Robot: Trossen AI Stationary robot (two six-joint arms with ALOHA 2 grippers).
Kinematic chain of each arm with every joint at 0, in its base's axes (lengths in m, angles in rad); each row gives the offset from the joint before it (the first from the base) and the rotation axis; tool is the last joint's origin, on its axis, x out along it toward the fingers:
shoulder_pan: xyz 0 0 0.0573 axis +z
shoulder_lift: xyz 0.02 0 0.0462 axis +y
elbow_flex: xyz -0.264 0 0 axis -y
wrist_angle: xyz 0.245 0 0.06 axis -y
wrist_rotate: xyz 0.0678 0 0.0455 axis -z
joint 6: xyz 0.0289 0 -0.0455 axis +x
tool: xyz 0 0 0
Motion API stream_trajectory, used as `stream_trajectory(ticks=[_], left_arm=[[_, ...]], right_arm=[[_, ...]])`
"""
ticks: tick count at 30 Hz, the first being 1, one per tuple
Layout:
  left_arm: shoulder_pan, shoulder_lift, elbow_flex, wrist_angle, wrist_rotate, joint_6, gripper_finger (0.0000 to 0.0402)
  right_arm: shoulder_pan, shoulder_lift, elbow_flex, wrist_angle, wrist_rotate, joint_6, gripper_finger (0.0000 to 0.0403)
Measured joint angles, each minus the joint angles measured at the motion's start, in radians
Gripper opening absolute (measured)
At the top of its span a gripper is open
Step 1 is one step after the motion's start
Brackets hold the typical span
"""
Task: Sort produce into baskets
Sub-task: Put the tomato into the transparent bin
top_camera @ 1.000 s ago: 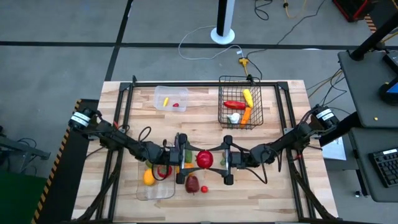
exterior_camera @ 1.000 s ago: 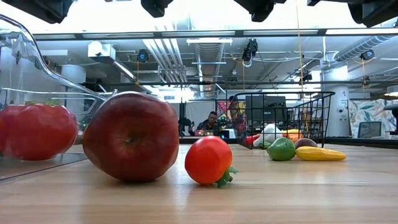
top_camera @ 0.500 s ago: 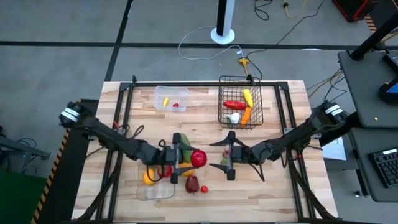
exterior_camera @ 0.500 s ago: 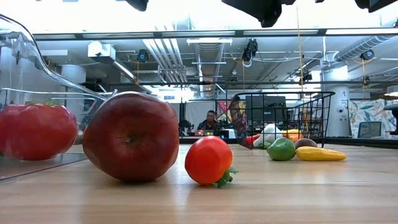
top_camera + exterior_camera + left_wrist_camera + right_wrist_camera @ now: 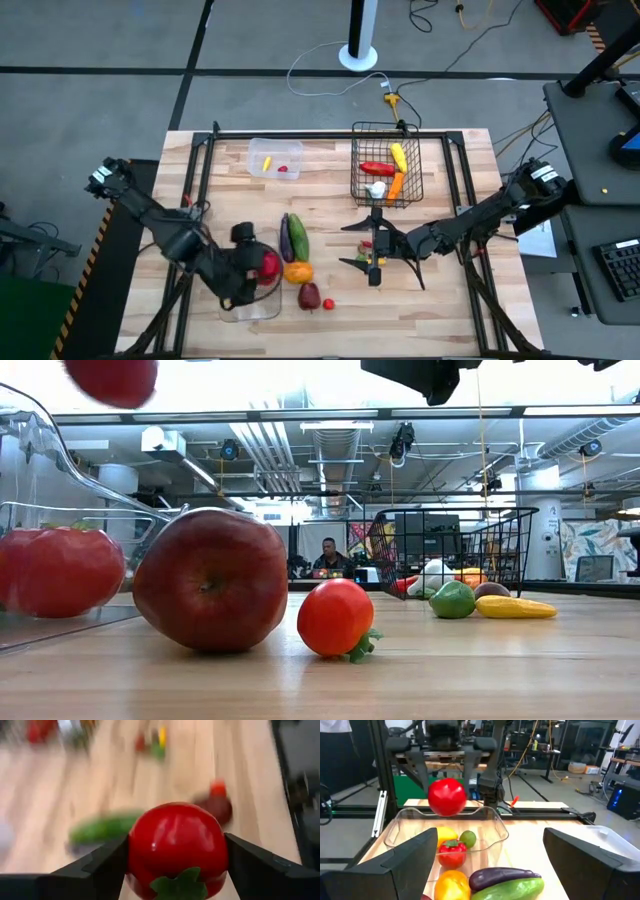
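Left gripper (image 5: 262,267), jaws clamped on a round red tomato (image 5: 268,265), hangs lower left over the long clear plastic tray (image 5: 232,309); right gripper (image 5: 362,244), centre frame, jaws wide apart, empty.

Three baskets (image 5: 386,165), two arms (image 5: 170,235), roughly fifteen produce pieces (image 5: 297,238)

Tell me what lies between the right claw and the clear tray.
In the high view, the eggplant, cucumber and yellow pepper lie between the open right claw and the tray.
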Motion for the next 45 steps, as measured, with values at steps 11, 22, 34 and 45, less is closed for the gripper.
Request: stream_trajectory(ticks=[11,22,34,45], left_arm=[[-0.067,0.126,0.116,-0.233,0.255,-0.162,0.0276],[-0.063,0.209,0.043,-0.11,0.279,-0.163,0.0276],[-0.064,0.312,-0.001,-0.099,0.294,-0.184,0.0276],[-0.063,0.324,-0.001,-0.098,0.285,-0.187,0.033]], right_arm=[[0.0,0.0,0.0,0.003,0.0,0.032,0.0354],[0.0,0.0,0.0,0.003,-0.001,0.065,0.0354],[0.0,0.001,0.0,0.001,-0.013,0.082,0.0354],[0.0,0.001,0.0,-0.043,-0.013,0.106,0.0354]])
